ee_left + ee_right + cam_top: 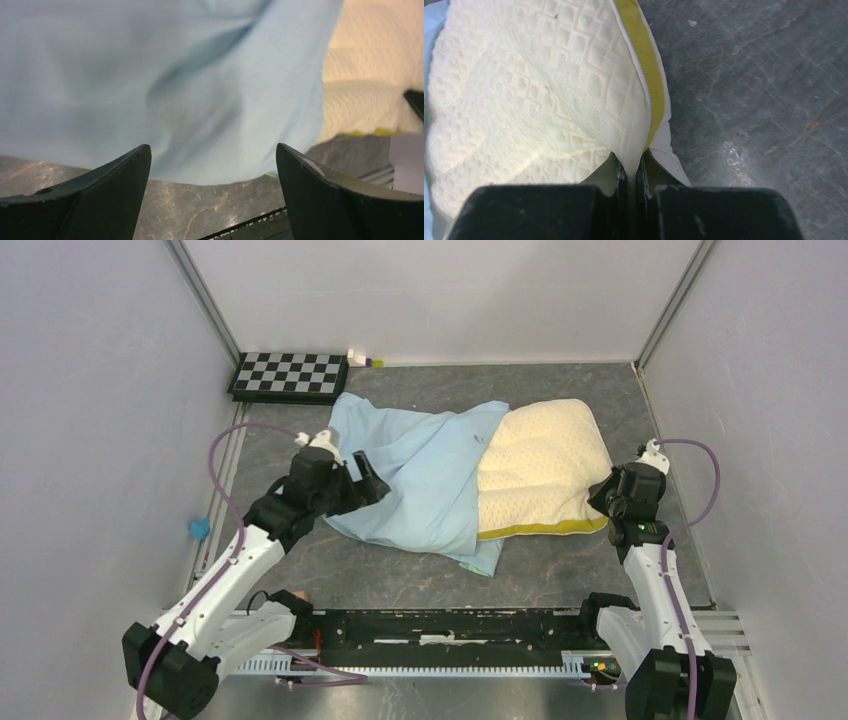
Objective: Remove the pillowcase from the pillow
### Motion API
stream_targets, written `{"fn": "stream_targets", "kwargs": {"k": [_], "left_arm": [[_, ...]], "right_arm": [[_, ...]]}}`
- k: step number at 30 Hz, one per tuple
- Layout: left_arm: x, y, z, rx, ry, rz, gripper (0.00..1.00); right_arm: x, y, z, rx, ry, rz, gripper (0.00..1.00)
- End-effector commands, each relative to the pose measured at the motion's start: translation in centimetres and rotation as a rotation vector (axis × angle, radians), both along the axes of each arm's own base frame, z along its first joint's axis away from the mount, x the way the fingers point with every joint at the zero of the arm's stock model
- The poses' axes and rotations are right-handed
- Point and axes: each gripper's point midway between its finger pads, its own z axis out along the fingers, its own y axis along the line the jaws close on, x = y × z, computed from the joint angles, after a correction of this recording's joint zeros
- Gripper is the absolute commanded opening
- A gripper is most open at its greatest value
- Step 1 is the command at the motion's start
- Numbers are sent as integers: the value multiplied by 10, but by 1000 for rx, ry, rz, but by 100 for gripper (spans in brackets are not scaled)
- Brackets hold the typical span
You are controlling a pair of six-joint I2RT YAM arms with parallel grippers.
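Table [400, 580]: dark marbled top, carries everything.

Pillowcase [420, 475]: light blue, wrinkled, lying directly ahead of the left pincer [212, 150]. Its far end, away from that pincer, covers one end of the pillow [540, 470].

Pillow: cream, quilted, yellow side band. The half toward the right pincer [631, 170] is bare.

Checkerboard [290, 375]: flat at the table's back edge, well beyond the left pincer.

Left pincer: released, jaws wide apart, nothing between them; the blue cloth begins just past the fingertips [140, 155].

Right pincer: clenched on the pillow's corner, pinching the cream cover beside the yellow band.
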Motion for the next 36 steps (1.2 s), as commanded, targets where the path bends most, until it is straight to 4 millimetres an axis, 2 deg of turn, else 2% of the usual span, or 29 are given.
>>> {"fn": "stream_targets", "kwargs": {"k": [1,3,6,9,12,14,19,21,25,31,36], "left_arm": [[-9,-49,14,40,-81,-298,100],[-9,-49,-1,88,-55,-310,100],[-3,-37,-16,141,-25,-236,100],[0,-27,-21,137,-38,-149,100],[-8,-30,-20,65,-89,-157,100],[-15,-25,-23,41,-102,-135,100],[-26,24,-46,73,-29,131,100],[-28,35,-50,24,-22,192,100],[-30,46,-51,-133,-27,279,100],[-29,50,-59,-250,59,374,99],[-23,19,-80,-379,207,318,99]], "right_arm": [[15,24,29,12,-158,158,0],[14,28,28,20,-170,177,0],[10,28,25,21,-176,178,0],[7,27,22,11,-168,175,0],[6,26,23,-11,-166,183,0],[4,23,22,-29,-159,178,0],[5,21,24,-31,-169,167,1],[6,23,26,-26,-176,173,1],[8,23,31,-26,-187,175,1],[8,24,36,-21,-199,178,2],[7,26,37,-7,-214,176,2]]}}
